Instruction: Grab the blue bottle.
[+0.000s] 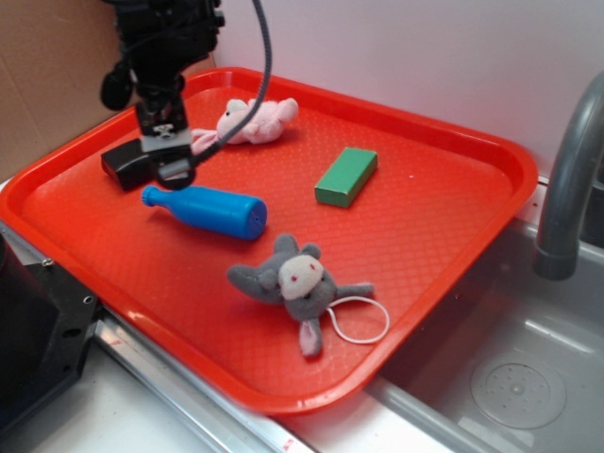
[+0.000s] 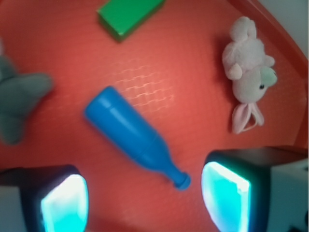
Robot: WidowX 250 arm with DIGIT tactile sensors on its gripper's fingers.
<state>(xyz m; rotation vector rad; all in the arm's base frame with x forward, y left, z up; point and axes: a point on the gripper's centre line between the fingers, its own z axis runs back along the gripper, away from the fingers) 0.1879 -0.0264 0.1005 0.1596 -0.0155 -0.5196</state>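
Tool [image 1: 168,156] hung released above the blue bottle's [image 1: 209,209] neck; the bottle lay flat near the red tray's [image 1: 444,226] left edge, ungrasped. Lowering and clenching remained, I judged.

exterior high oblique, wrist close top-down, sharing tray [image 1: 453,217]
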